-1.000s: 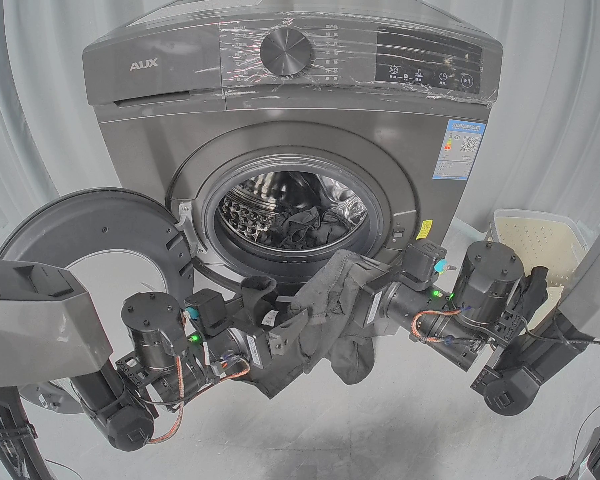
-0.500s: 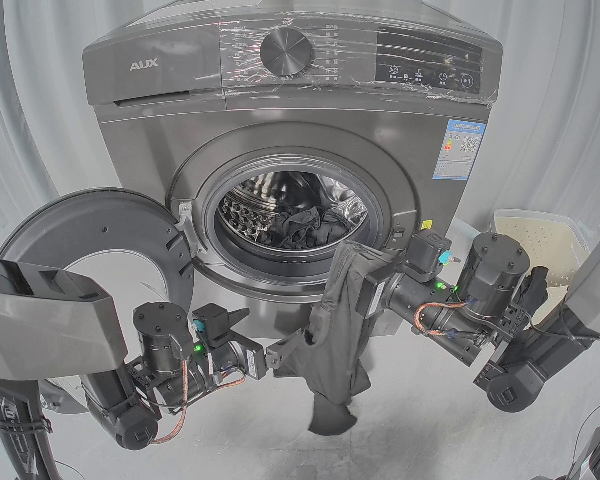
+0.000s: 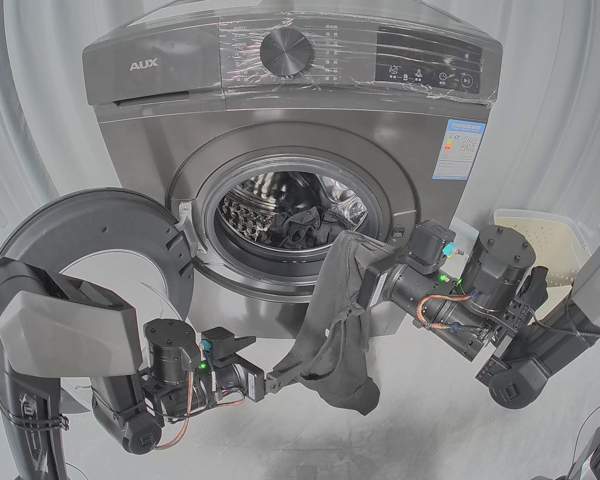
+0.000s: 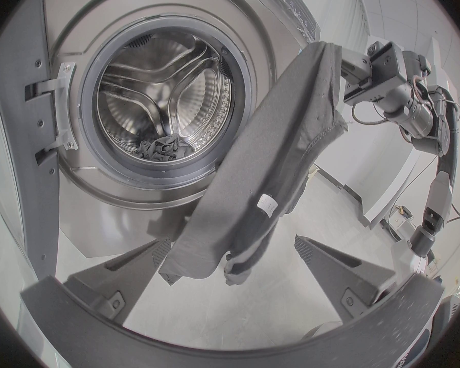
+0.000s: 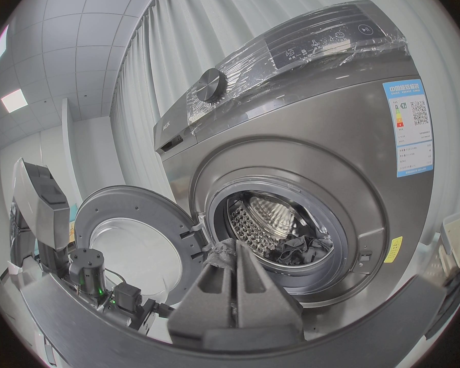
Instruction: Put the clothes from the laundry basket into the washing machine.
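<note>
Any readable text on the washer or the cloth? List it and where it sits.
Brand logo, upper left panel of the washing machine: legible, brand name not quoted.
Print around the dial: too small.
Display panel: icons, captions too small.
Blue label: coloured bars, square code, text too small.
Yellow sticker: unreadable.
White tag on the dark garment: unreadable.

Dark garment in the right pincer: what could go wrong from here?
Most of the dark garment hangs below the drum opening, so its tail may stay outside or catch on the rim. The right pincer pinches only an edge; it might slip. The hem lies by the open left pincer and could snag.
</note>
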{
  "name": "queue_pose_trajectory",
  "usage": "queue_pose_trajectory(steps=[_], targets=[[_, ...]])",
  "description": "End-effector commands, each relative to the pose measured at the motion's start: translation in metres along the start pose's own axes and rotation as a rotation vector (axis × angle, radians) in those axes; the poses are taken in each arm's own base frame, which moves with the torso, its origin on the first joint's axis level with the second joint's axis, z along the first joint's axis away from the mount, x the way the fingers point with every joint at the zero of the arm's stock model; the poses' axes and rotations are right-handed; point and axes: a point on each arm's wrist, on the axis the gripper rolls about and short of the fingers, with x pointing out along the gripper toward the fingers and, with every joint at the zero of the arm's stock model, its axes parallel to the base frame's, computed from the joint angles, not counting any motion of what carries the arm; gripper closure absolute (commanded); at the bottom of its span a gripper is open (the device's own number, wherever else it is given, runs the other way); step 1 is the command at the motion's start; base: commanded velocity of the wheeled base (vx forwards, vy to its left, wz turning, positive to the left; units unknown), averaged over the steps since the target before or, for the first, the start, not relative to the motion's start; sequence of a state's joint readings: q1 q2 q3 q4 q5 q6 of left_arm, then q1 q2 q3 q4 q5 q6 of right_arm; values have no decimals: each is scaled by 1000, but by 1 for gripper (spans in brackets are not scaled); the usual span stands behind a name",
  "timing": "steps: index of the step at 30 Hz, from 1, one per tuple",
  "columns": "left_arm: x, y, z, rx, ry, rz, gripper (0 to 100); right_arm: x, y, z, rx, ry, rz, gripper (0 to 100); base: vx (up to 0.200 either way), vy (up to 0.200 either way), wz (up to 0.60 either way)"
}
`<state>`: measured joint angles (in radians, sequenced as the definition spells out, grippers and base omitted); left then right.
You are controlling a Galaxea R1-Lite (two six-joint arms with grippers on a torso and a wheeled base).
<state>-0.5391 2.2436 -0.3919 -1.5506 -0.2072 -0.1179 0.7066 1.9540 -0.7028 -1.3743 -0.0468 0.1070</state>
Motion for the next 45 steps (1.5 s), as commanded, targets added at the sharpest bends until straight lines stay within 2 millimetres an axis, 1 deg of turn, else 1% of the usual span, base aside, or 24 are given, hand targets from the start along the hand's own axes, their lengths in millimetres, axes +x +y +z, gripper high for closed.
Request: queue_pose_trajectory(steps=[1,5,6,10,14,17,19,21,22,23,26,29,30,32,36,38,43,45], targets=[[2,0,-5,1,15,-3,0,2,0,5,1,-11,-8,100,0,0,0],[3,-2,-4,12,14,-6,0,7,0,9,2,-29,-42,100,0,0,0],[3,-2,-4,20,10,-5,0,12,0,14,6,-44,-57,100,0,0,0],[2,1,-4,18,12,2,0,19,1,23,13,-65,-78,100,0,0,0],[5,2,-7,17,17,4,0,21,1,24,13,-67,-82,100,0,0,0],[13,5,-11,17,21,6,0,21,2,24,13,-65,-79,100,0,0,0],[13,5,-11,17,21,6,0,21,2,24,13,-65,-79,100,0,0,0],[27,16,-17,13,16,31,0,20,6,25,16,-69,-68,100,0,0,0],[27,16,-17,13,16,31,0,20,6,25,16,-69,-68,100,0,0,0],[33,22,-21,23,16,41,0,19,7,24,16,-67,-65,100,0,0,0],[41,33,-28,35,22,60,0,17,10,29,18,-79,-55,100,0,0,0],[46,40,-33,33,23,70,0,17,12,29,19,-79,-50,100,0,0,0],[50,45,-35,30,19,78,0,16,15,28,22,-76,-40,100,0,0,0],[53,48,-35,31,10,76,0,16,16,28,23,-78,-35,100,0,0,0],[59,50,-34,23,-2,32,0,15,25,28,30,-78,-8,100,0,0,0],[64,53,-37,22,-8,17,0,14,29,28,37,-78,2,100,0,0,0],[71,57,-40,24,-16,-7,0,14,32,28,41,-79,10,100,0,0,0],[81,59,-39,32,-37,-34,0,13,32,27,41,-77,9,100,0,0,0]])
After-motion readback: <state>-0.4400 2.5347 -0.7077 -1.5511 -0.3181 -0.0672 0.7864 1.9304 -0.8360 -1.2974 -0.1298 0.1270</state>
